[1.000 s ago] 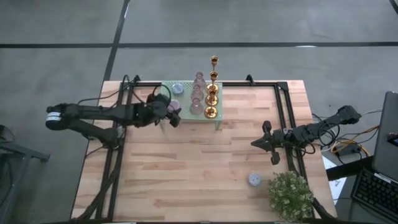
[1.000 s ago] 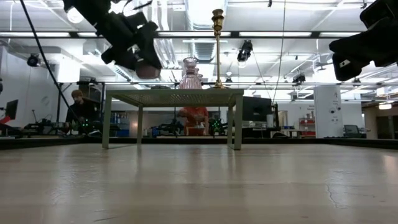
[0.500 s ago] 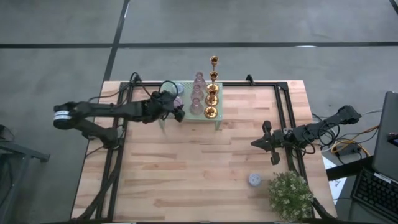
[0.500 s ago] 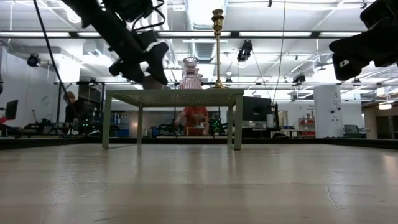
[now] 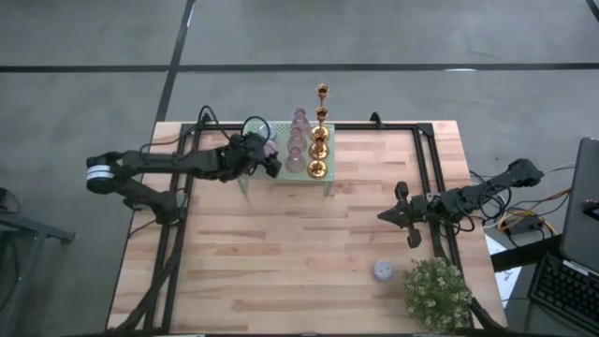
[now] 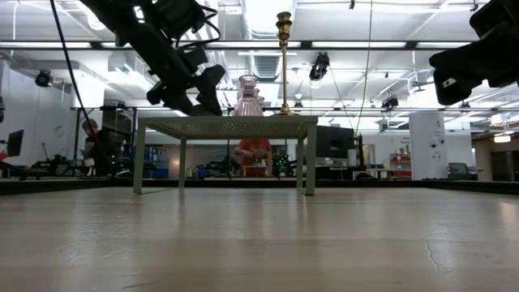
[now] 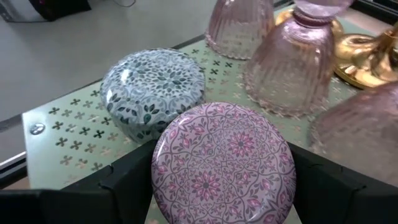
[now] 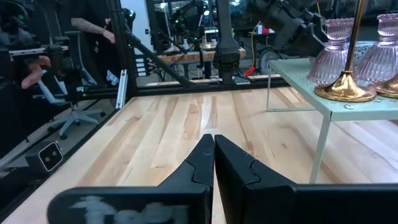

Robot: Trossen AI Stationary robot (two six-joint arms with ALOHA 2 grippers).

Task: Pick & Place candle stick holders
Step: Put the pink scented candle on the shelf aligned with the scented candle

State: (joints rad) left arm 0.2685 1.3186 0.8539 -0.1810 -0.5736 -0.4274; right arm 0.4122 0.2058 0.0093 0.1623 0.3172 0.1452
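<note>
My left gripper [image 5: 267,161] is over the left part of the mint-green rack [image 6: 227,123], part open around a squat round holder with a pink patterned lid [image 7: 224,162]. Beside it on the rack stands a round holder with a blue-green pattern [image 7: 152,90]. Pink glass holders [image 5: 298,140] and gold stick holders [image 5: 319,140] stand in rows on the rack's right half. Another squat round holder [image 5: 383,271] sits on the table by the plant. My right gripper [image 5: 412,227] waits shut at the right, above the table. My left gripper pinches the pink round holder by its side wall [image 7: 159,180], one finger [image 7: 118,186] on each opposite side. The fingers slant down from the table's left. The holder sits level, lid up, just above the rack's top; whether its bottom touches the rack, I cannot tell.
A bushy potted plant [image 5: 436,292] stands at the near right corner. Black frame rails [image 5: 432,178] run along the table's left, right and far sides. The wooden table top [image 5: 281,253] in front of the rack is bare. A laptop [image 5: 580,243] sits off the right edge.
My left gripper has carried the pink round holder toward the table's far edge, above the rack's top. It has also sunk a little. Its fingers have stayed part open around the holder.
</note>
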